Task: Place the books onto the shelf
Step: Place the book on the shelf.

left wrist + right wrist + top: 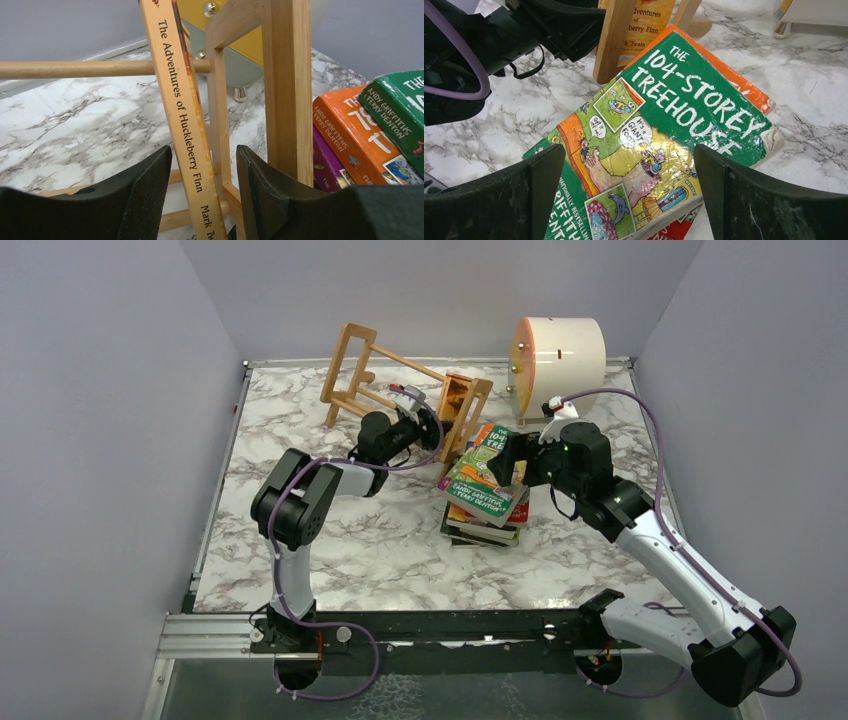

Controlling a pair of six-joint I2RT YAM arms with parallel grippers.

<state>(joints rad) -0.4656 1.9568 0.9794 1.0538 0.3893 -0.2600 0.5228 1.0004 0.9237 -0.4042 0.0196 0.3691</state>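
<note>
Start at your left claw (204,150). It stands part-open astride the Huckleberry Finn book (179,110), and I see a gap between the spine and the right pad, so I judge the book is not pinched. The book leans steeply between the pads, propped on the shelf (285,85), whose end post rises just right of the claw. If you back out crooked, the left pad could drag the spine along and topple the book flat onto the bench (400,560). It might also slip out through the open rails. The right finger sits very near that post. A sideways twitch could hook it and shove or tip the whole frame, which looks light. Just past the post, to the right of this claw, the stack (485,505) crowds the shelf, and its orange book (350,130) is close to the wood, so any nudge to the shelf may push the pile too. Your right claw (629,150) hangs wide open and empty over the green Treehouse book (684,105), which lies askew on top of the stack directly beneath it. Close carelessly and the glossy cover may skate off, or you may pinch two books at once. The left claw lies just ahead of the right one, so reaching forward now risks a knock between the arms.
</note>
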